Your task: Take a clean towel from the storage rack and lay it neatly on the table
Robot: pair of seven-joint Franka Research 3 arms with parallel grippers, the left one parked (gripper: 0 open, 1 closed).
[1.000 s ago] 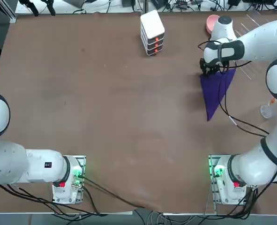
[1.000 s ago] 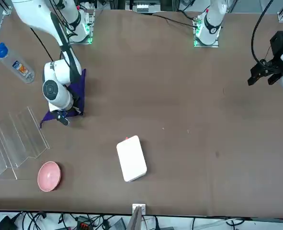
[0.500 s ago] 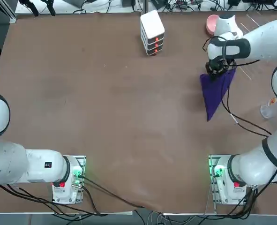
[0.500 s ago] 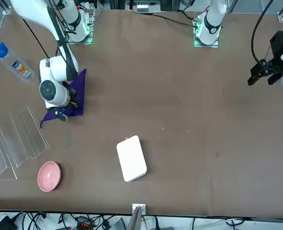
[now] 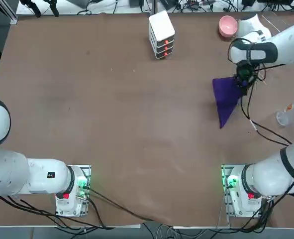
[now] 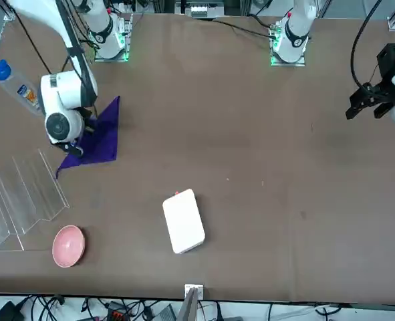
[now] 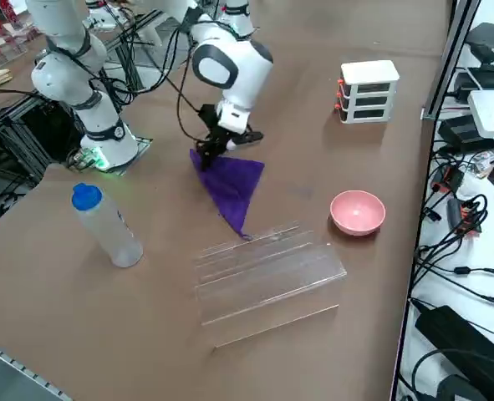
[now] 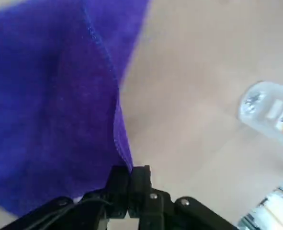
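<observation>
- The table is the largest thing, brown and wide, and it carries all the other things of this list.
- The right arm stands at the near right and reaches toward the far side, above the right part of the table.
- The storage rack, see-through and faint, is on the far right part of the table. I cannot see any cloth in it.
- The towel, deep purple, is on the right part of the table, nearer than the storage rack. It is not a neat rectangle: one corner is pointed, and there is a fold near the held edge.
- The white box stack, with orange marks, is at the far side, to the left of the towel and well apart from it.
- The bottle, clear with a blue cap, is at the right, nearer than the storage rack.
- The pink bowl is at the far right, just beside the storage rack, on its left.
- The right gripper is at the towel's right side, its two fingers pressed together and pinching the towel's edge between them.
</observation>
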